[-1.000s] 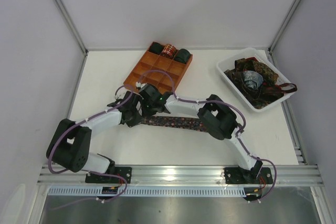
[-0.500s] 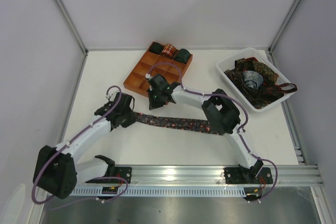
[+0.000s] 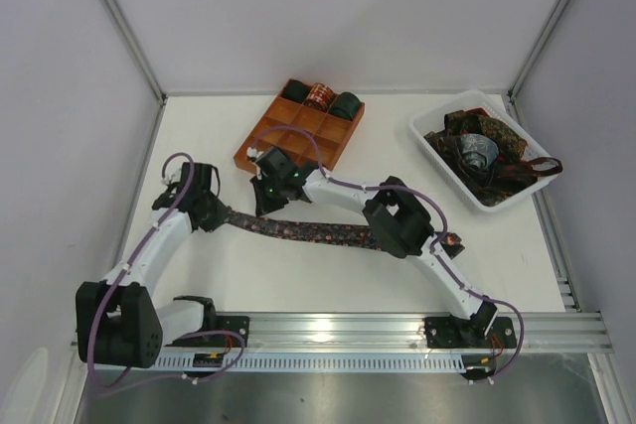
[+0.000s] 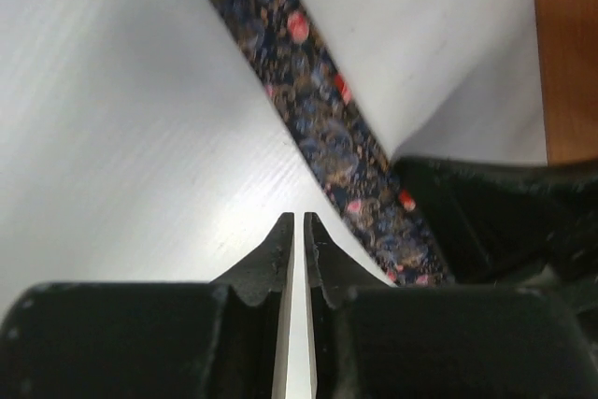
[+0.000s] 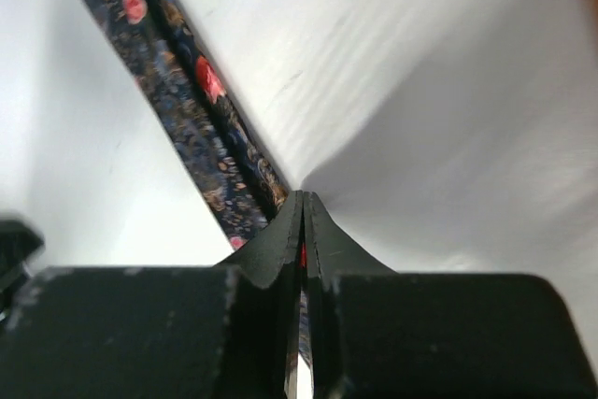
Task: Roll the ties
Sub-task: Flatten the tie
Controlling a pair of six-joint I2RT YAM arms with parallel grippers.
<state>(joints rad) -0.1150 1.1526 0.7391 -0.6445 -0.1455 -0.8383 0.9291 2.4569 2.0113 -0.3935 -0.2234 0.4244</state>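
Right gripper (image 5: 303, 198) is clamped down, fingers pressed tight with a fleck of red print showing through the slit but nothing caught between them, so it's only pressing against the tie's edge close to its left end. Left gripper (image 4: 299, 220) sits just beside that same strip, fingers all but closed, only a sliver of white table (image 3: 328, 275) showing through and no fabric in them. That tie lies flat across the middle of the table, a dark floral band running from the left gripper over toward the right arm's elbow. By the look of it, this is thin, limp cloth: light, no stiffness, likely to slide on the smooth top and buckle if pushed. I'd say the narrow end is the place to take it, right at the tip, pinched across its width so the first turn can start. Over at the back, the orange-brown tray (image 3: 281, 129) has three rolled ties (image 3: 318, 96) in its far row, the other cells bare. On the right, the white bin (image 3: 442, 161) holds a tangled heap of loose ties (image 3: 497, 161).
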